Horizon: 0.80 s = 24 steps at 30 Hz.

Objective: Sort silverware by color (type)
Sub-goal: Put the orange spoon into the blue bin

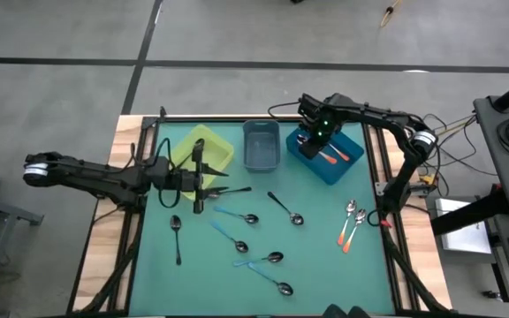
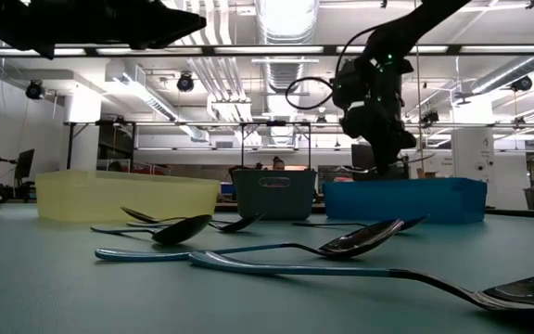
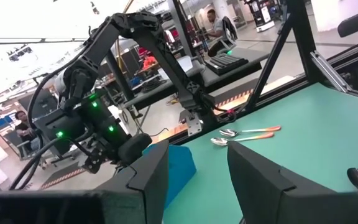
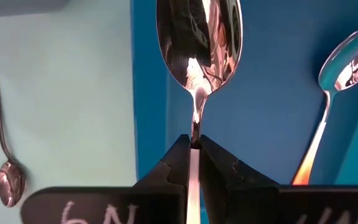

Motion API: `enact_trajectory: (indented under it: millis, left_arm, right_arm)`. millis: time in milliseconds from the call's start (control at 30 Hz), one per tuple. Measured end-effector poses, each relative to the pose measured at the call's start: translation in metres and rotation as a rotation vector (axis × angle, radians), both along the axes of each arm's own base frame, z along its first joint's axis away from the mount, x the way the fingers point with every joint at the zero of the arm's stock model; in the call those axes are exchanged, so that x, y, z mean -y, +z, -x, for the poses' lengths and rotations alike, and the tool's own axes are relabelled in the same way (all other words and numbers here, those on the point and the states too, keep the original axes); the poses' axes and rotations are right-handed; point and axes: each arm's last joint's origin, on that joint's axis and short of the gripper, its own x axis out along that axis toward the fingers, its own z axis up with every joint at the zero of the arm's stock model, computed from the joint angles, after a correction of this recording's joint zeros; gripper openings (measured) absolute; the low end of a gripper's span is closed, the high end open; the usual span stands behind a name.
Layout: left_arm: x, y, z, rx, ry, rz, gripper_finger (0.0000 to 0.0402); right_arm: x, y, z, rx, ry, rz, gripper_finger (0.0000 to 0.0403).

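My right gripper [image 1: 310,141] hangs over the left part of the blue bin [image 1: 343,163], shut on a spoon [image 4: 197,37] with a shiny bowl. One orange-red-handled spoon lies in that bin, and it [image 4: 328,106] shows in the right wrist view. My left gripper [image 1: 198,181] hovers by the yellow bin [image 1: 208,146], open and holding nothing [image 3: 197,174]. On the green mat lie black-handled spoons [image 1: 285,209], light-blue-handled spoons [image 1: 237,216] and orange-red-handled spoons [image 1: 350,223]. My right gripper pinches the spoon between its two fingers [image 4: 229,168] on the thin neck of the handle [image 4: 195,134], just behind the bowl. The fingers stand across the handle and point down from above. The bowl sticks out past the fingertips, over the blue bin's left wall.
A grey-blue bin [image 1: 261,144] stands between the yellow and the blue one along the far edge. A black spoon [image 4: 2,155] lies on the mat in front of the grey-blue bin. The black frame [image 1: 387,203] borders the mat's right side.
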Motion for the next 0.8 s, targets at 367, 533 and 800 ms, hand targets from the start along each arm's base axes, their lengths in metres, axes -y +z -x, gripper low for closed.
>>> enact_trajectory:
  millis: [367, 533, 800]
  left_arm:
    - [0.000, 0.000, 0.000, 0.000, 0.000, -0.004, 0.0146]
    - [-0.001, 0.000, 0.000, 0.000, 0.025, -0.003, 0.0146]
    - [-0.001, 0.000, 0.000, -0.001, 0.027, -0.003, 0.0146]
  right_arm:
    - [0.003, -0.011, 0.003, -0.028, 0.009, 0.062, 0.0013]
    - [0.006, -0.011, 0.005, -0.033, -0.001, 0.075, 0.0013]
    - [0.021, -0.015, 0.016, -0.021, -0.076, 0.088, 0.0013]
